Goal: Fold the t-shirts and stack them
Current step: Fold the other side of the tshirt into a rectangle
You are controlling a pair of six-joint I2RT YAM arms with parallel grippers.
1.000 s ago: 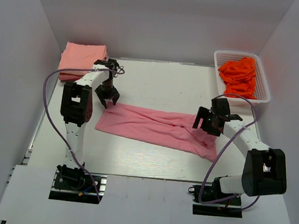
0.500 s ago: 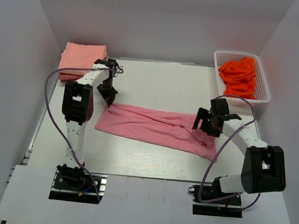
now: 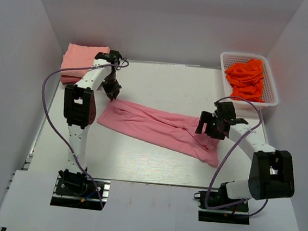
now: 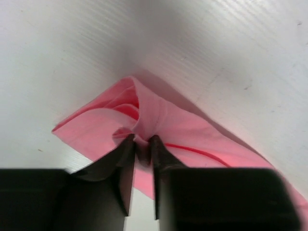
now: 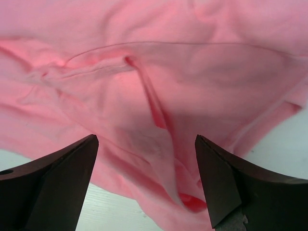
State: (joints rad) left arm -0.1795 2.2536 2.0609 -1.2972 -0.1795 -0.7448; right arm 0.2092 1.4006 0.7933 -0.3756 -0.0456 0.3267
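Note:
A rose-pink t-shirt lies stretched across the middle of the table. My left gripper is shut on its left corner, the cloth bunched between the fingertips and lifted off the table. My right gripper is open and hovers just over the shirt's right end, with nothing between its fingers. A folded salmon-peach t-shirt stack lies at the back left. Orange-red t-shirts fill the basket.
The white lattice basket stands at the back right corner. White walls enclose the table on three sides. The left arm's purple cable loops along the left edge.
My left gripper closed on the shirt's left corner and pulled it up and toward the back. The shirt's left end shifted with it. My right gripper barely moved.

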